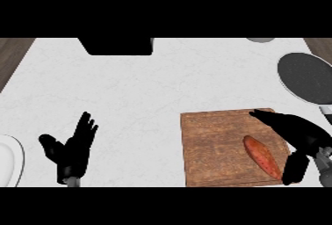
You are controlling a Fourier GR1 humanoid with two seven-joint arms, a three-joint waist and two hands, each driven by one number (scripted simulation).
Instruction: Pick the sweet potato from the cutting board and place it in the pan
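right robot hand beside the sweet potato

the sweet potato lies on the wooden cutting board at the lower right of the frame. the right robot hand hangs over the board's right edge, fingers spread open, just beside the potato and holding nothing. the dark pan sits at the upper right on the white counter. the left robot hand rests open at lower left.

Pan at two o'clock cut by right edge; plate at eight o'clock cut by left edge; cutting board corner hidden under right hand.
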